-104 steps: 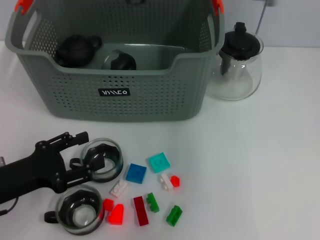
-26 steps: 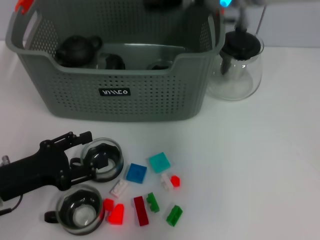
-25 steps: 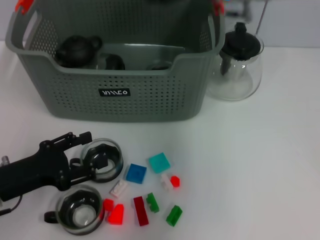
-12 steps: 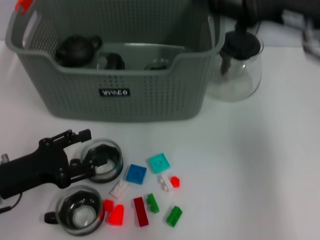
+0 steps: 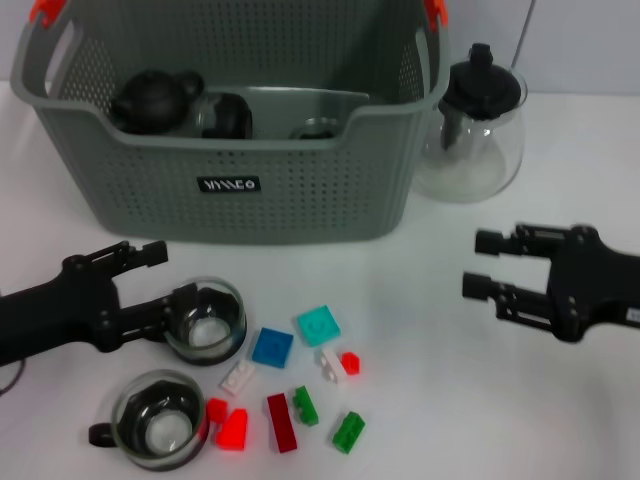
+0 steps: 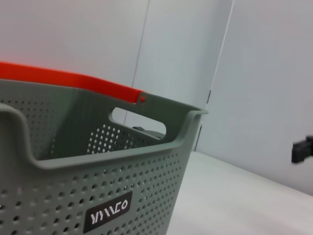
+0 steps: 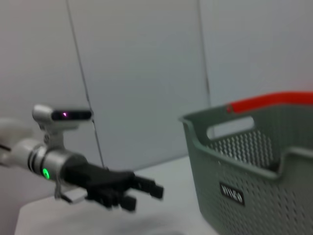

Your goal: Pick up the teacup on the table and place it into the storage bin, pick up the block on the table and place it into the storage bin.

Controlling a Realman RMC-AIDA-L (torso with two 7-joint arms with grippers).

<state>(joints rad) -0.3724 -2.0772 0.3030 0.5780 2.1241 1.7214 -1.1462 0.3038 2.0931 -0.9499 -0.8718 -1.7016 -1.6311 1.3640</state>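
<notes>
A: In the head view, where does the left gripper sit?

B: At the near left, its fingers spread apart beside the glass teacup next to it, one finger above the cup's left rim. Half a second ago a finger hovered above that cup; now the cup shows its pale bottom. A second teacup stands nearer, at the front edge.

A: And the right side?

B: The right gripper has come into view at the right, fingers apart and holding nothing, well away from the blocks. Earlier it was up by the glass teapot. The storage bin stands far left of centre with dark items inside.

A: The blocks?

B: Unmoved: the blue block, teal block, red block and others lie scattered near centre.

A: The left wrist view?

B: It shows the storage bin with its orange clip; a black tip of the right gripper shows at the edge.

A: The right wrist view?

B: The left gripper far off, fingers spread, and the storage bin.
</notes>
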